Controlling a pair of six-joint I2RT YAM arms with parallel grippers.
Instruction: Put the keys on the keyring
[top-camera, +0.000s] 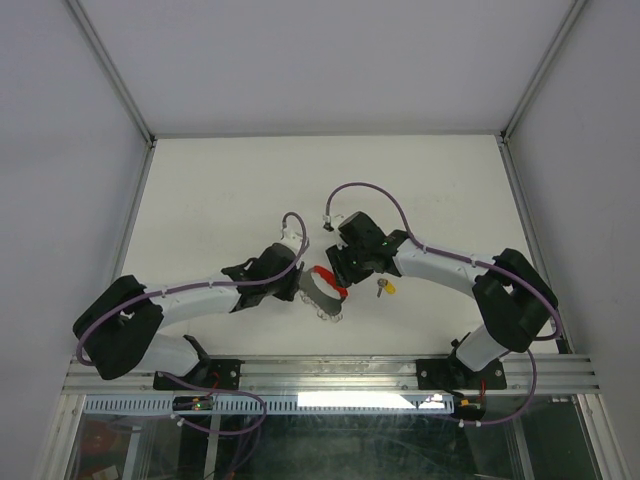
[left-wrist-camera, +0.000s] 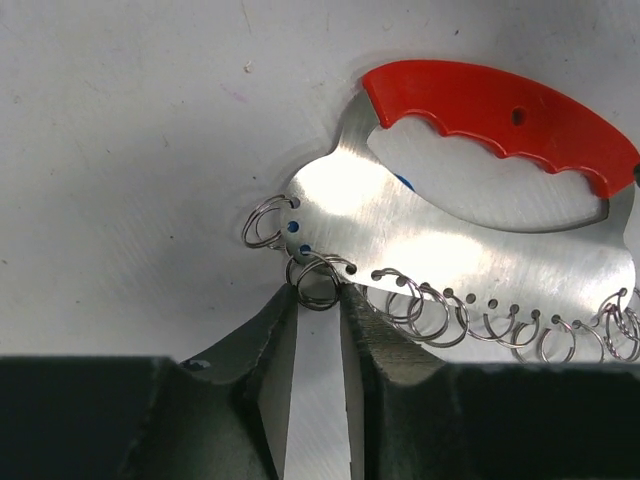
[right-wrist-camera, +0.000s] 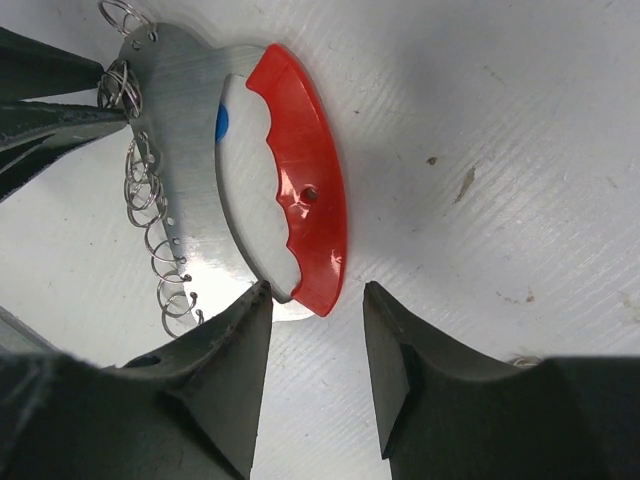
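The keyring lies flat on the table: a curved red tab (left-wrist-camera: 500, 115) on a silvery plate (left-wrist-camera: 450, 240) with several small wire rings along its edge. My left gripper (left-wrist-camera: 322, 293) is closing on one ring (left-wrist-camera: 318, 287) near the plate's narrow end. My right gripper (right-wrist-camera: 317, 292) is open around the other end of the red tab (right-wrist-camera: 310, 190); its left finger (right-wrist-camera: 235, 340) touches the plate and the right finger stands apart. A yellow-headed key (top-camera: 386, 288) lies just right of both grippers. A blue patch (right-wrist-camera: 221, 122) shows under the plate; whether it is the blue key I cannot tell.
The white table (top-camera: 200, 200) is boxed in by white walls with metal posts at the back corners. An aluminium rail (top-camera: 330, 372) carrying both arm bases runs along the near edge. The two grippers meet at the table's middle front.
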